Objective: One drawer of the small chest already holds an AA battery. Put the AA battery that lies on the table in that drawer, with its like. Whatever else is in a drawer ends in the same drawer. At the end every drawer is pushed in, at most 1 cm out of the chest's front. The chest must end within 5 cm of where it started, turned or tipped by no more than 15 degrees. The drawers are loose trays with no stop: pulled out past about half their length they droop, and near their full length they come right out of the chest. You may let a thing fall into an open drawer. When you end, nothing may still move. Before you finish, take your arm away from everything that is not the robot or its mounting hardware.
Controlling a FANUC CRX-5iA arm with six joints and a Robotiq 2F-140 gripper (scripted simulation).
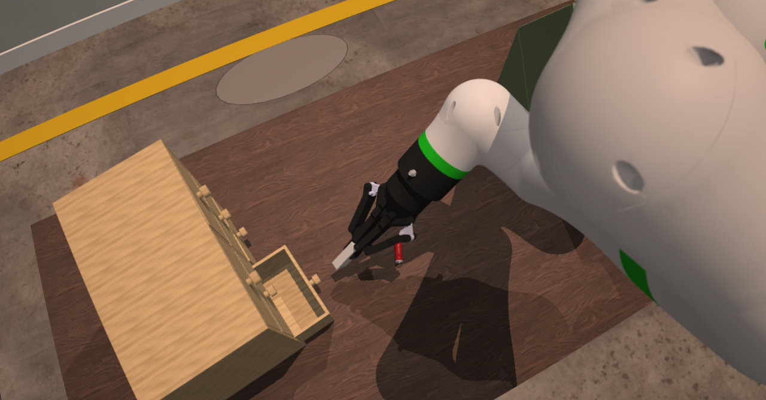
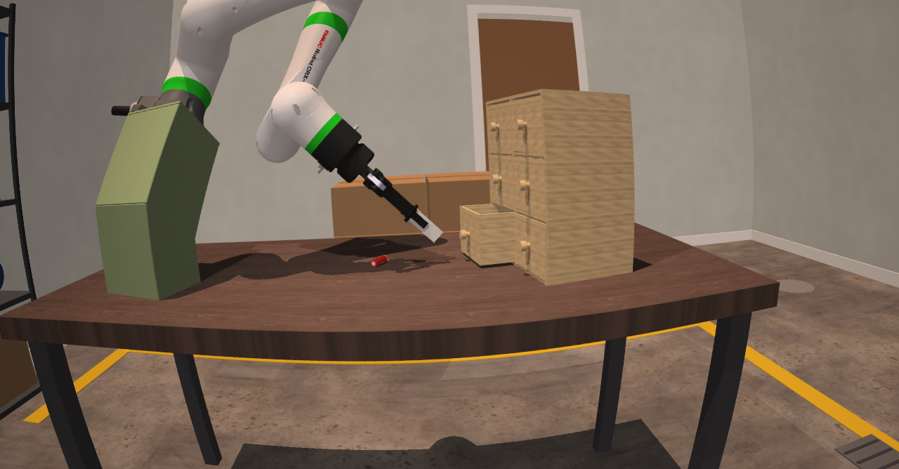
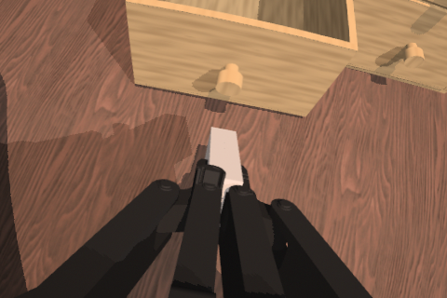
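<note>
The wooden chest (image 1: pixel 144 269) (image 2: pixel 587 183) stands upright with one bottom drawer (image 1: pixel 297 298) (image 2: pixel 493 240) (image 3: pixel 177 42) pulled out; the other drawers look pushed in. No item shows in the visible part of the open drawer; its rear is hidden. My gripper (image 1: pixel 337 264) (image 2: pixel 436 236) (image 3: pixel 219 148) is shut and empty, tilted down, its tips a little above the table and short of that drawer's knob (image 1: pixel 315 279) (image 2: pixel 464 234) (image 3: pixel 229 79). The red AA battery (image 1: pixel 398 252) (image 2: pixel 378 260) lies on the table behind the fingertips, on the robot's side; the wrist view does not show it.
The neighbouring closed bottom drawer (image 3: pixel 391 33) (image 2: pixel 525 246) has a knob (image 3: pixel 413 55) that sticks out beside the open drawer. More knobs stick out above. The green robot pedestal (image 2: pixel 147 215) stands at the table's other end. Cardboard boxes (image 2: pixel 377 208) show in the background.
</note>
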